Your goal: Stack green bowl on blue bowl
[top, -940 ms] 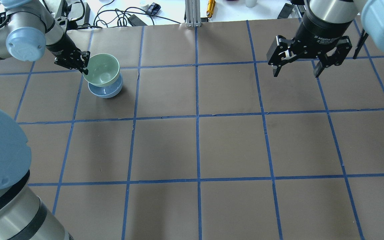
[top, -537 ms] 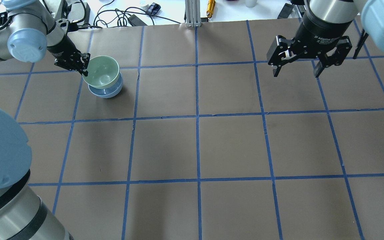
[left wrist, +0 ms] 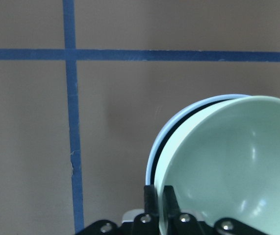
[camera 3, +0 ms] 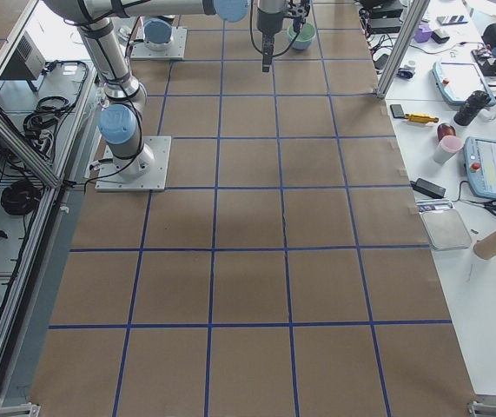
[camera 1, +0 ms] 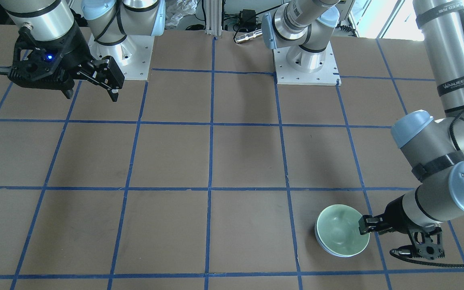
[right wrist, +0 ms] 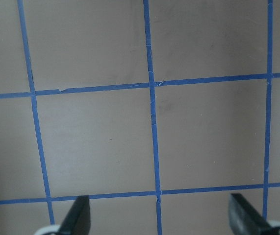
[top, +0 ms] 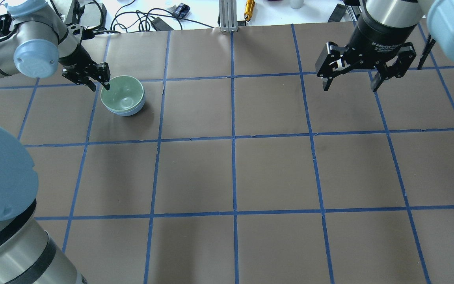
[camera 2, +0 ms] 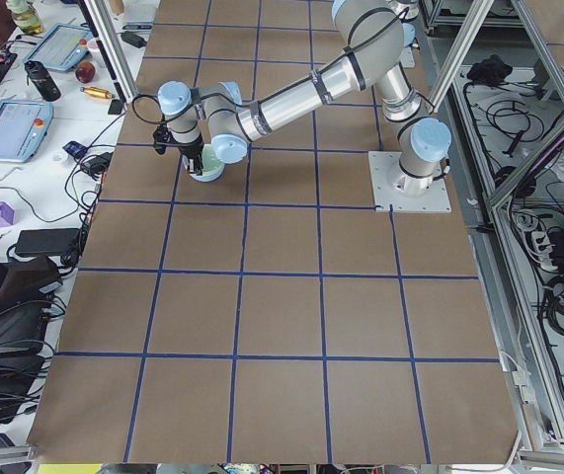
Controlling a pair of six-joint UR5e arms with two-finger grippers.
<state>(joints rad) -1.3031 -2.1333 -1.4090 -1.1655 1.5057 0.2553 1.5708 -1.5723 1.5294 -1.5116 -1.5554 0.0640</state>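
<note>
The mint-green bowl (top: pixel 122 94) sits nested in the pale blue bowl (top: pixel 126 113) at the far left of the table. Only the blue bowl's rim shows beneath it. My left gripper (top: pixel 105 85) is opening around the green bowl's near-left rim. In the left wrist view the fingers (left wrist: pixel 152 198) straddle the green bowl's rim, with the blue bowl's rim (left wrist: pixel 150 166) just outside it. In the front-facing view the green bowl (camera 1: pixel 341 230) rests in the blue bowl (camera 1: pixel 320 241), with the left gripper (camera 1: pixel 363 225) on its rim. My right gripper (top: pixel 350 87) is open and empty, held high at the far right.
The brown table (top: pixel 235 173) carries a grid of blue tape. Cables and tools (top: pixel 152 19) lie beyond the far edge. The right gripper (camera 1: pixel 92 96) hangs near its base, with only bare table under it in the right wrist view (right wrist: pixel 160 218).
My left gripper has moved down with the green bowl, which was raised and tilted above the blue bowl and now sits level inside it. The right arm has not moved.
</note>
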